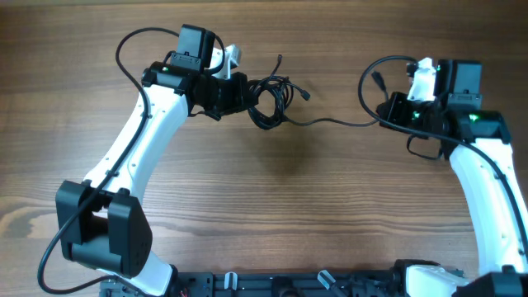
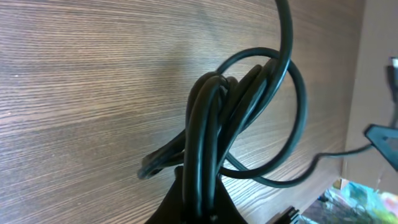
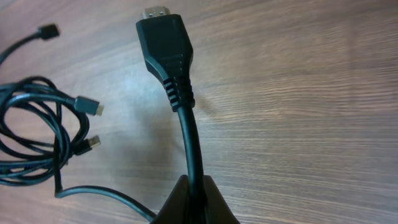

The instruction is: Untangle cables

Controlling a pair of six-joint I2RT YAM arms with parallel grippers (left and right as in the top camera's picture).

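The cables form a small black knotted bundle [image 1: 268, 99] at the back middle of the wooden table. My left gripper [image 1: 243, 89] is shut on the bundle's left side. In the left wrist view, several strands and loops of the bundle [image 2: 214, 118] rise out of the left gripper [image 2: 199, 202]. One thin cable [image 1: 330, 122] runs from the bundle rightward to my right gripper [image 1: 388, 111]. The right gripper [image 3: 194, 193] is shut on a thicker cable [image 3: 189, 137] just below its wide flat plug [image 3: 163, 40], which points up and away. Small plug ends [image 3: 90, 106] stick out of the bundle [image 3: 37, 137].
The left arm [image 1: 140, 148] crosses the table's left side from its base [image 1: 103, 235]. The right arm [image 1: 487, 190] stands along the right edge. Each arm's own thick black wire [image 1: 124, 49] loops beside it. Bare wood [image 1: 289, 206] lies between the arms.
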